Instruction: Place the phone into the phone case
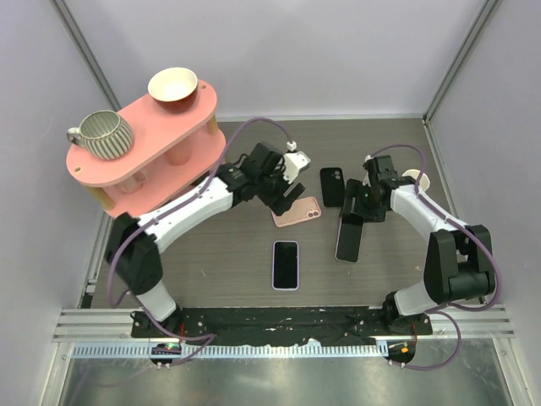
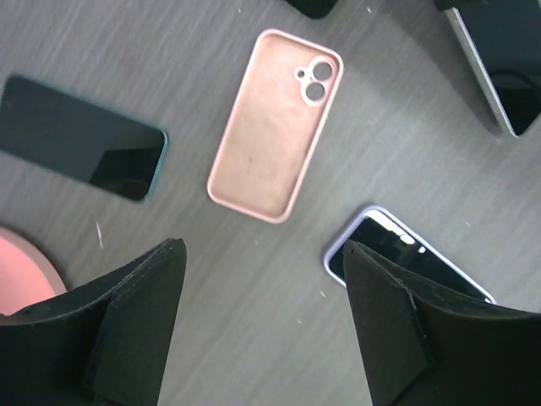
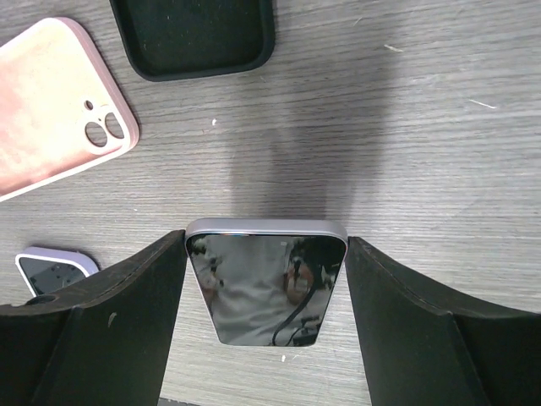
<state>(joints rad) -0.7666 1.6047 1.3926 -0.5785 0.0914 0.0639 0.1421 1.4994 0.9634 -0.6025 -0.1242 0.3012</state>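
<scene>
My right gripper [image 3: 266, 239] is shut on a silver-edged phone [image 3: 266, 288], its fingers pressed to the phone's two long sides just above the table. In the top view this phone [image 1: 348, 238] hangs right of centre under the right gripper [image 1: 353, 211]. An empty pink case [image 2: 275, 127] lies open side up ahead of my left gripper [image 2: 262, 247], which is open with only bare table between its fingers. In the top view the left gripper [image 1: 287, 193] hovers over the pink case [image 1: 297, 211]. An empty black case [image 1: 331, 186] lies just beyond the held phone.
A phone in a lilac case [image 1: 286, 264] lies near the front centre. A dark phone with a teal edge [image 2: 80, 139] lies left of the pink case. A pink shelf [image 1: 144, 148] with a mug and a bowl stands rear left. A white cup [image 1: 418, 178] sits far right.
</scene>
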